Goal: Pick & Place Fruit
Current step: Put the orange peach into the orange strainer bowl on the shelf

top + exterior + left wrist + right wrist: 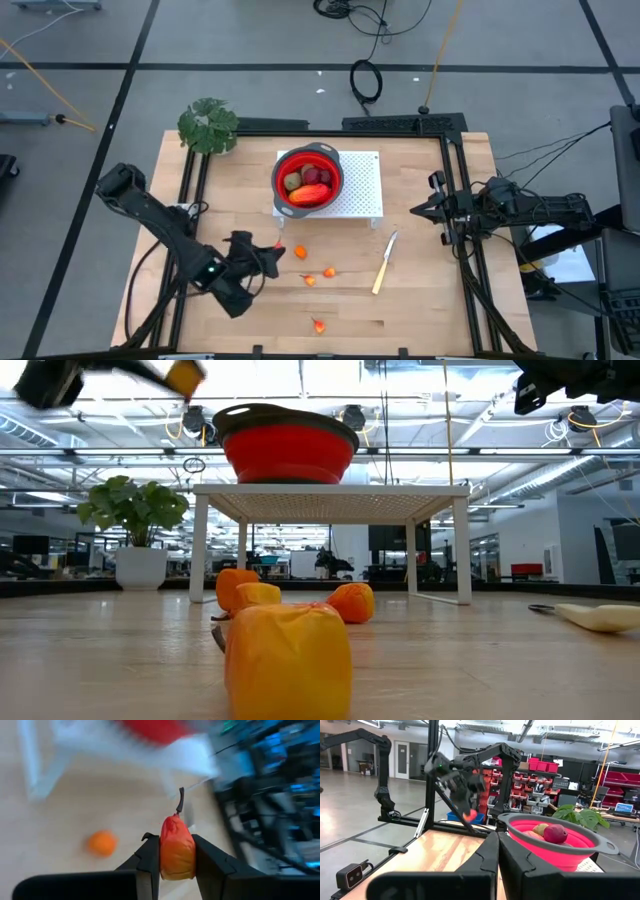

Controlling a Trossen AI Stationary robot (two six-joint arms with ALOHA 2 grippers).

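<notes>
My left gripper (pixel 274 251) hangs over the table's left half, shut on a small red-orange fruit (pixel 176 851) with a dark stem. The same gripper and fruit (pixel 468 814) show in the right wrist view. Three tiny orange fruits (pixel 300 252) (pixel 329 271) (pixel 309 280) lie on the wood just right of it, and one more (pixel 319 325) lies near the front edge. The red bowl (pixel 308 178) stands on a white rack (pixel 365 190) and holds a long red-orange piece (pixel 310 196), an olive oval (pixel 293 182) and a dark red round one (pixel 316 176). My right gripper (pixel 498 856) waits shut, raised at the right edge. My left gripper pinches the small fruit by its two sides (pixel 163 855) between its two fingers. The stem end (pixel 180 800) points away from the gripper. The fingers come from the table's left, slanting down. The fruit is lifted clear of the table.
A pale-handled knife (pixel 385 262) lies right of the loose fruits, pointing toward the rack. A potted plant (pixel 208 125) stands at the far left corner. Black frame rails (pixel 455 200) run along the table's sides. Bare wood lies between the fruits and the rack.
</notes>
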